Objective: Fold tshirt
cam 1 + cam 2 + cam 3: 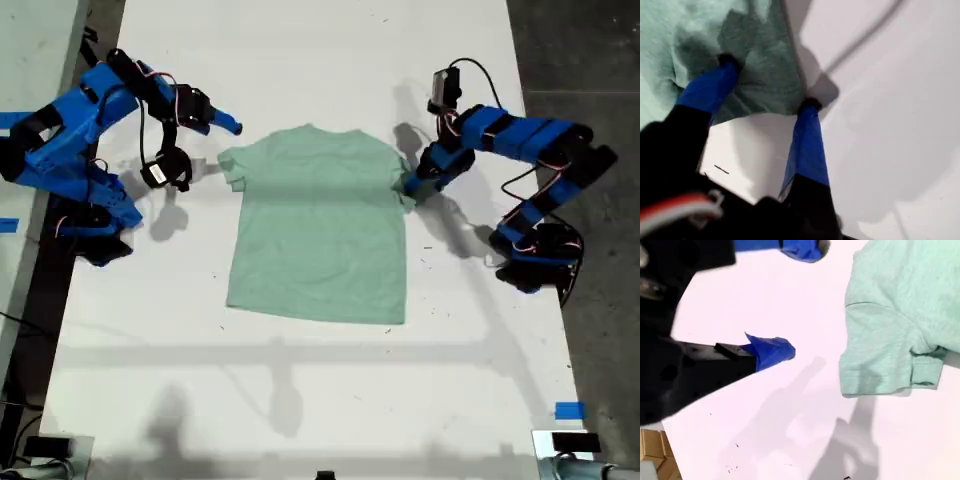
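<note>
Pale mint-green cotton tshirt [318, 225] lies flat on the white table [300, 400], sleeve grab in progress.
Your first gripper [767, 85] is at the sleeve on the exterior view's right, jaws spread and straddling the rumpled hem, one tip on cloth, nothing clamped yet. Your second gripper [797, 300] hangs open just short of the other sleeve, empty. Likely staged for a paired sleeve fold.

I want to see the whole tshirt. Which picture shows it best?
The exterior view: the whole tshirt lies flat on the white table. The first wrist view shows only a sleeve at my first gripper; the second wrist view, one sleeve and part of the body.
</note>
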Action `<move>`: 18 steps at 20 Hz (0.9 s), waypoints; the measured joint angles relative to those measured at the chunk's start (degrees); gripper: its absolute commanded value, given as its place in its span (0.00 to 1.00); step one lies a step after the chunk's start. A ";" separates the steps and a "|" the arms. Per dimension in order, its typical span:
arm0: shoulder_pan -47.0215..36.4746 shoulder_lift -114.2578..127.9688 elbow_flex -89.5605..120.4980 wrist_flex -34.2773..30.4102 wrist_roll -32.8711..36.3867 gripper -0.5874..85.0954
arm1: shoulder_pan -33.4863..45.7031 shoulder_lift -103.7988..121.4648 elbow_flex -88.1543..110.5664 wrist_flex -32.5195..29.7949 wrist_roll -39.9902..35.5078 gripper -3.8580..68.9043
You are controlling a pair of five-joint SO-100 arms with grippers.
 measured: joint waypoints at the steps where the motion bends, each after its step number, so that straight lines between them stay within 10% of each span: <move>1: 0.00 0.00 0.00 -0.18 0.00 0.32 | 0.35 -1.93 -1.85 0.70 0.00 0.38; 4: 0.00 0.00 0.00 -0.44 0.00 0.32 | 0.70 -5.36 -6.42 2.81 -0.35 0.04; 11: 0.00 0.09 0.62 -0.53 0.00 0.30 | 0.44 -9.93 -13.36 8.96 -0.88 0.04; 18: -0.62 5.45 3.60 -1.14 0.00 0.28 | -8.26 -0.44 -29.00 29.71 2.99 0.04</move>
